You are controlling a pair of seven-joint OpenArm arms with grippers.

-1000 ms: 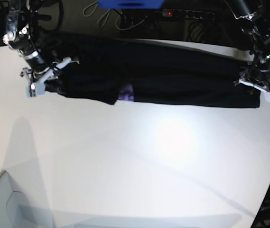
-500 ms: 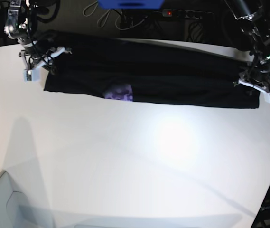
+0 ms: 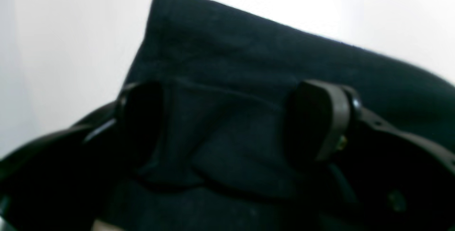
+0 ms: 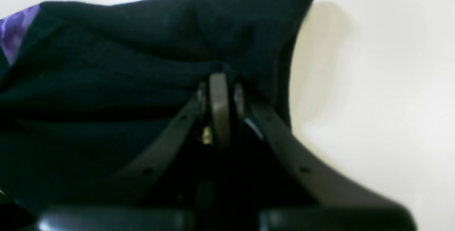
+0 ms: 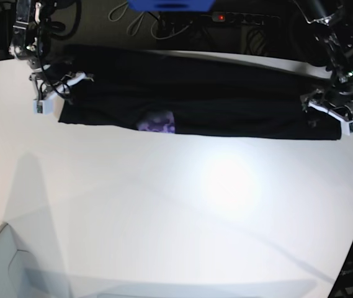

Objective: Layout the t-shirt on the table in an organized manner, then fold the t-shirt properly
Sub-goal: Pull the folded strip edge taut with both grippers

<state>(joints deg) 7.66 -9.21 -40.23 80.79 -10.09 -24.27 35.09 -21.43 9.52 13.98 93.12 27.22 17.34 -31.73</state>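
White worktop fills most of the base view, with dark cables and a power strip behind its far edge. One black t-shirt lies along that far edge as a long, narrow band, a small purple print showing at its near hem. Two grippers sit at its ends: the right gripper at the band's left end, the left gripper at its right end. All the worktop nearer than the t-shirt is bare and open.

From the left wrist, the left gripper's jaws stand spread wide, loose black folds of the t-shirt lying between them, its corner pointing away over white worktop.

From the right wrist, the right gripper's jaws are pressed together, pinching the t-shirt near its corner; purple shows at the far left.
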